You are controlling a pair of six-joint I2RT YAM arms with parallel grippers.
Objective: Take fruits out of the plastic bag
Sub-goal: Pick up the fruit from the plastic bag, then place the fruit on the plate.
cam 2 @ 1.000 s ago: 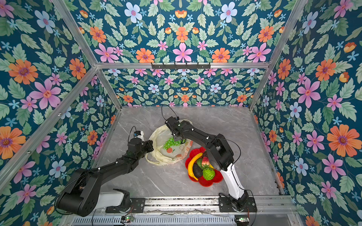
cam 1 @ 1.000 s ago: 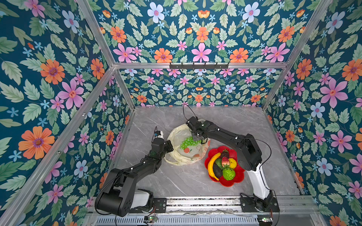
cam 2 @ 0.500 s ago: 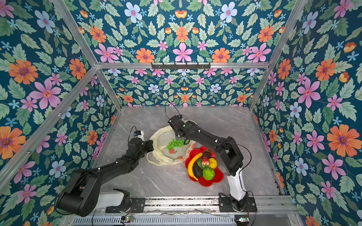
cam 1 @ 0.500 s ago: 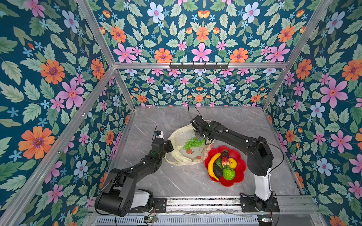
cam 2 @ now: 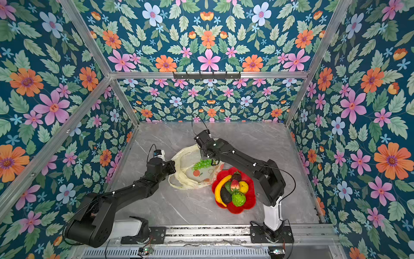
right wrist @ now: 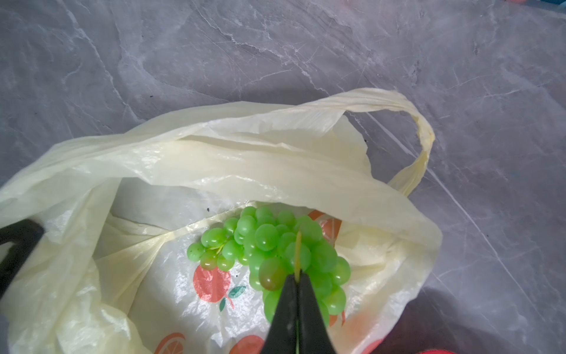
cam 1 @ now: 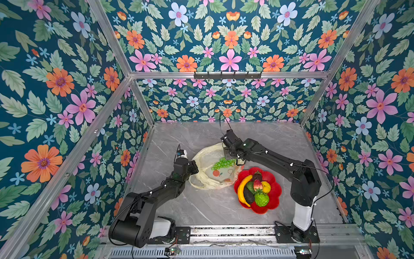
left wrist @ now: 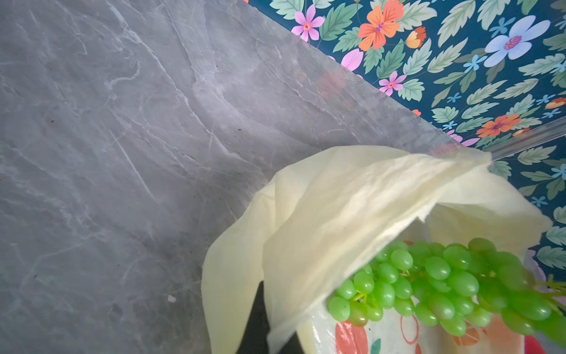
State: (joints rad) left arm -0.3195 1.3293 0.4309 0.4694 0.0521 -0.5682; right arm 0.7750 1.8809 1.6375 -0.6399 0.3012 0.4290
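Grape bunch [cam 1: 221,163] in right gripper [right wrist: 296,277], now slightly nearer red dish [cam 1: 275,198].

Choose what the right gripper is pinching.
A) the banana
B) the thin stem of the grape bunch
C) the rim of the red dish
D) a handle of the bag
B: in the right wrist view the right gripper is shut on the thin stem of the grape bunch, over the open plastic bag.
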